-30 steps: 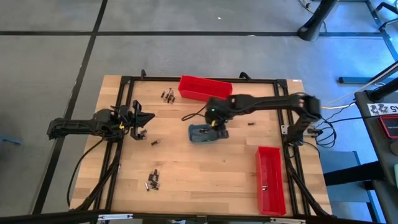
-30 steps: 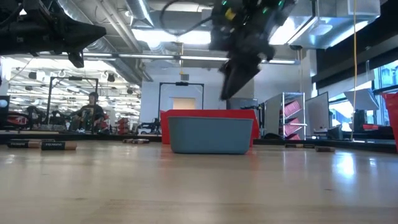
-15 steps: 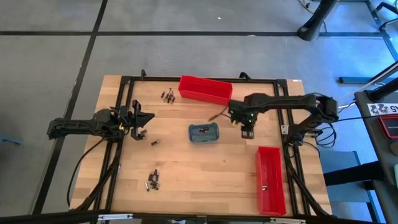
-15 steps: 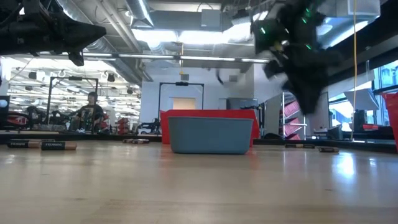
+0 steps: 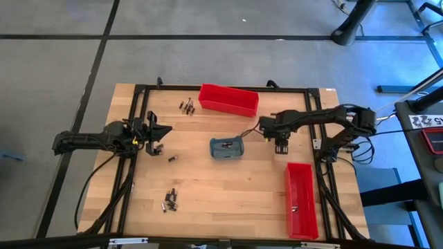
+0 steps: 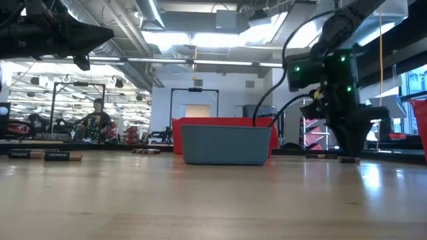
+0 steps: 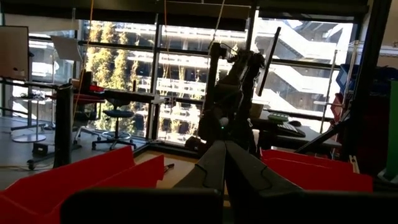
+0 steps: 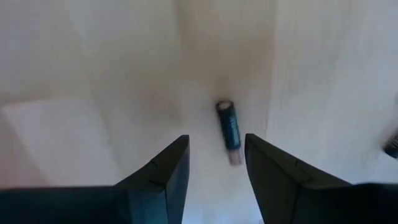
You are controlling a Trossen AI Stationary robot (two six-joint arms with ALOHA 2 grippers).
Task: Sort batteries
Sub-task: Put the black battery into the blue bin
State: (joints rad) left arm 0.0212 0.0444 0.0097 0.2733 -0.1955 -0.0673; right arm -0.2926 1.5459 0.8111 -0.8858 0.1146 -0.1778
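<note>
A battery [image 8: 229, 131] lies on the bench [image 5: 228, 187] between the spread fingers [image 8: 163, 174] of the right hand [image 5: 280, 146], right of the grey-blue tray [image 5: 227, 148], whose contents blur. The left hand [image 5: 156, 138] waits pressed together.

The right pincer [image 5: 280, 147] hangs low over bare table [image 5: 228, 194], its fingers [image 8: 168, 168] parted, with one battery [image 8: 229, 131] lying on the wood in the gap ahead of them and another close by. Just beside it toward the centre stands the grey-blue tray [image 5: 227, 148], a low wall on that side. A red bin [image 5: 228, 99] blocks the far edge, and another red bin [image 5: 302, 200] lies near the pincer along the right edge. The wide middle and near part of the table lies open, save for small clusters of batteries [image 5: 169, 200]. The left pincer [image 5: 158, 134], closed, waits at the left edge, well apart.
</note>
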